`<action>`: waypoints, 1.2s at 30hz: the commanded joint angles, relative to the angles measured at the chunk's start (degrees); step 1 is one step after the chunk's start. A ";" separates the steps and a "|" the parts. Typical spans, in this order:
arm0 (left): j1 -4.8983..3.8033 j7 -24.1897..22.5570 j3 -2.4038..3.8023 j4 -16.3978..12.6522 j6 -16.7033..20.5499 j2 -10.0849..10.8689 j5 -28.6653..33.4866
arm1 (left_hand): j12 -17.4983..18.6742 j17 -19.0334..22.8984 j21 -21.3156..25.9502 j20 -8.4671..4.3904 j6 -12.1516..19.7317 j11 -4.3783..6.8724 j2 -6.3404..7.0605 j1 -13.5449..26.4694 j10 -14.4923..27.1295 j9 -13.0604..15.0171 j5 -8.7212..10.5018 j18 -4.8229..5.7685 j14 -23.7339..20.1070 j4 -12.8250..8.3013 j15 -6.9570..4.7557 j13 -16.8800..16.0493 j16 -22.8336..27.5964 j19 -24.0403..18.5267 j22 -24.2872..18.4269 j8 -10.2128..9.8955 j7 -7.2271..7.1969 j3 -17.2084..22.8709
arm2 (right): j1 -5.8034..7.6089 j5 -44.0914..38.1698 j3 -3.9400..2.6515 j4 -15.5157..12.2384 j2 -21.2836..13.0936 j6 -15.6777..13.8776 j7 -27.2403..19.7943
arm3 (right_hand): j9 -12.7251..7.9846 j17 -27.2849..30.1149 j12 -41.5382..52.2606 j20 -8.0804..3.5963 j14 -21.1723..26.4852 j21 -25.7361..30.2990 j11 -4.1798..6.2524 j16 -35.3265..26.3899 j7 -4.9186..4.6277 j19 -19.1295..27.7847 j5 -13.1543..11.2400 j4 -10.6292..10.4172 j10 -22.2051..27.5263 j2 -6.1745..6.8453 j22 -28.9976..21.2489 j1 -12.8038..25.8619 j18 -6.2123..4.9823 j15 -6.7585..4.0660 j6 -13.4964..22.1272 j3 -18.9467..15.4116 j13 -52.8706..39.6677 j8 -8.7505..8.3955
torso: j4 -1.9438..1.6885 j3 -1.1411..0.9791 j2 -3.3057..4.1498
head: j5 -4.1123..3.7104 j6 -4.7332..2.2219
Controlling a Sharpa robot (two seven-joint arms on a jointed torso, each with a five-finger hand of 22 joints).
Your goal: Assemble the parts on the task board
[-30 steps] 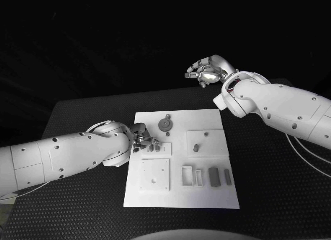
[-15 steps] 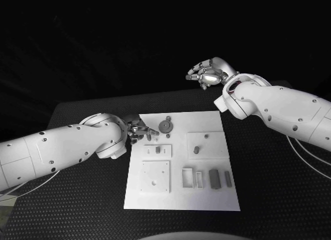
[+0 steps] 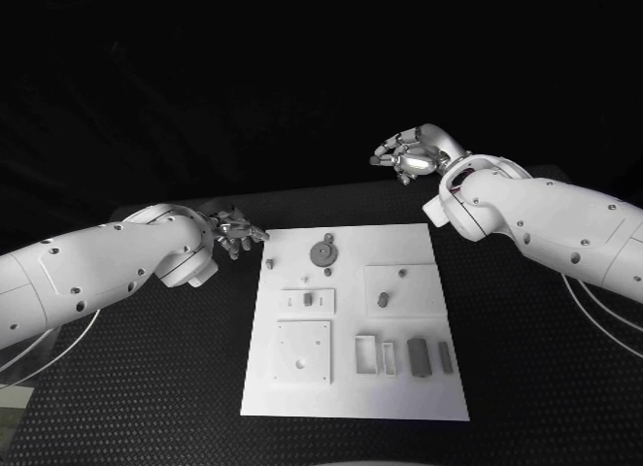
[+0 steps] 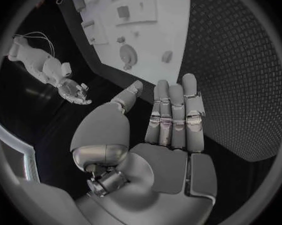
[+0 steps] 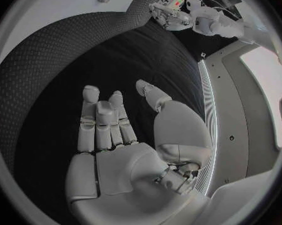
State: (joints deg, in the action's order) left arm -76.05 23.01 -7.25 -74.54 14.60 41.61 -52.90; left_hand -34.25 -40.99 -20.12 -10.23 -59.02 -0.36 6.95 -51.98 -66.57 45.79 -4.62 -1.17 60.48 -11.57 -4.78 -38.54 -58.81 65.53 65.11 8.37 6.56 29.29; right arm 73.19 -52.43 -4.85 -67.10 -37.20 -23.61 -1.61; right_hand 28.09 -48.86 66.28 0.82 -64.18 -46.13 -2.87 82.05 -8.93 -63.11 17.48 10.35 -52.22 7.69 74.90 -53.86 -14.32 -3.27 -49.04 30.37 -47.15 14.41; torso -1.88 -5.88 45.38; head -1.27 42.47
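Note:
The white task board (image 3: 406,243) lies mid-table. On it sit a grey round disc (image 3: 323,252), a small raised plate with short pegs (image 3: 308,300), a square plate (image 3: 303,351), a slotted frame (image 3: 366,354) and two dark bars (image 3: 419,355). My left hand (image 3: 235,232) hovers just off the board's far left corner, fingers apart, holding nothing. In the left wrist view its palm (image 4: 169,160) is bare, with the fingers stretched toward the board (image 4: 172,35). My right hand (image 3: 413,155) is raised beyond the table's far edge. Its palm (image 5: 116,160) is bare and its fingers are partly curled.
The black textured tabletop (image 3: 546,369) surrounds the board on all sides. My left forearm (image 3: 84,272) crosses the table's left part, and my right forearm (image 3: 559,228) crosses its far right corner. White cables (image 3: 609,316) hang beside the right arm.
My left hand has drawn back from the small raised plate to the far left, off the board, uncovering that plate. My right hand has drifted slightly right and stays raised.

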 commanded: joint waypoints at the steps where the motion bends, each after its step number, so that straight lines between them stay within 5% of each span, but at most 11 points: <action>1: -0.27 0.28 0.02 1.58 -3.54 -0.45 -2.11 | 0.65 -0.01 0.42 0.12 0.19 0.07 0.65 1.37 -0.90 -0.33 -0.16 0.16 0.60 0.96 0.28 0.49 0.30 0.62 -0.47 -0.23 -0.12 -0.78 | -0.13 0.25 -0.02 0.24 0.04 0.64 -0.47 | -0.08 -0.07 0.35 -0.16 0.48 0.21 0.00 -0.26 -0.37 0.04 0.23 -0.21 0.39 0.04 1.11 0.43 -0.68 -0.07 0.03 0.07 0.07 -0.29 | -0.10 0.05 0.05 | 0.17 -0.32; 11: -0.40 3.38 -0.03 5.62 -9.44 -2.88 -7.37 | 0.61 -1.14 0.48 -0.38 -0.44 0.73 0.89 6.36 -2.75 -1.03 0.36 -0.34 1.76 5.18 -0.39 0.33 -0.34 2.13 -0.41 0.19 -0.74 -3.46 | -0.24 0.25 -0.02 0.35 0.31 0.72 -0.50 | -0.08 -0.08 0.36 -0.17 0.48 0.21 -0.01 -0.26 -0.37 0.03 0.22 -0.20 0.39 0.00 1.11 0.40 -0.68 -0.07 0.05 0.09 0.07 -0.30 | 0.04 0.10 0.13 | 0.61 -0.55; 17: -0.37 4.16 -0.08 7.49 -12.12 -4.65 -9.57 | 0.68 -1.81 0.70 -0.56 0.81 0.47 2.61 8.15 -2.60 -2.07 1.58 -0.39 1.39 7.68 -0.50 0.01 -0.47 1.96 -0.08 -0.57 -0.40 -4.15 | -0.35 0.25 -0.02 0.43 0.45 0.77 -0.49 | -0.09 -0.08 0.37 -0.17 0.48 0.20 -0.01 -0.26 -0.38 0.03 0.22 -0.19 0.39 -0.03 1.11 0.40 -0.68 -0.07 0.07 0.09 0.07 -0.31 | 0.09 0.03 0.09 | 0.70 -0.49; 23: -0.31 4.34 -0.20 8.61 -13.82 -5.91 -10.11 | 0.68 -2.16 0.77 -0.59 0.88 0.45 2.93 9.14 -2.56 -2.56 1.62 -0.42 1.28 9.57 -0.53 -0.22 -0.53 1.93 0.16 -0.63 -0.35 -4.38 | -0.39 0.25 -0.02 0.38 0.58 0.79 -0.51 | -0.09 -0.08 0.37 -0.17 0.48 0.20 -0.01 -0.26 -0.38 0.03 0.21 -0.18 0.39 -0.04 1.11 0.39 -0.68 -0.07 0.08 0.09 0.07 -0.31 | 0.07 -0.05 0.04 | 0.67 -0.41; 29: -0.12 4.01 -0.33 9.73 -14.23 -6.99 -10.12 | 0.62 -2.31 0.73 -0.63 0.84 0.48 2.50 8.90 -2.59 -2.68 1.61 -0.46 1.28 9.86 -0.57 -0.33 -0.61 1.95 0.32 -0.59 -0.38 -4.39 | -0.45 0.25 -0.02 0.21 0.64 0.85 -0.52 | -0.10 -0.08 0.38 -0.17 0.47 0.19 -0.02 -0.25 -0.38 0.03 0.21 -0.17 0.39 -0.05 1.12 0.39 -0.68 -0.06 0.10 0.10 0.07 -0.32 | 0.09 -0.04 0.02 | 0.58 -0.30; 36: 0.13 3.78 -0.45 10.51 -15.61 -7.69 -10.13 | 0.82 -2.65 0.80 -0.52 -0.43 0.74 0.31 8.12 -2.41 -2.88 1.54 -0.37 0.97 9.99 -0.41 -0.47 -0.54 1.47 0.88 0.20 -0.73 -5.64 | -0.48 0.25 -0.02 0.14 0.65 0.87 -0.49 | -0.10 -0.08 0.39 -0.17 0.47 0.19 -0.02 -0.25 -0.39 0.03 0.21 -0.16 0.39 -0.07 1.12 0.39 -0.68 -0.06 0.10 0.09 0.07 -0.32 | 0.10 -0.09 0.01 | 0.40 -0.20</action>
State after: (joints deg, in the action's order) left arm -75.93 27.01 -7.72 -64.04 1.15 34.14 -62.44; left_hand -33.48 -43.60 -19.62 -10.53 -59.08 0.51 7.64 -43.92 -69.02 42.90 -3.27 -0.89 61.83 -1.58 -5.33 -38.96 -59.27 67.29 65.98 8.38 5.76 23.89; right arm 72.74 -52.21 -4.84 -66.86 -36.59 -23.37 -1.65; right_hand 28.04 -48.85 66.28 0.91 -64.18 -46.13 -2.87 82.05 -8.90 -63.04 17.48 10.35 -52.22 7.69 74.90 -53.86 -14.32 -3.27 -48.85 30.37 -47.16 14.41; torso -1.77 -5.96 45.41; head -0.77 42.24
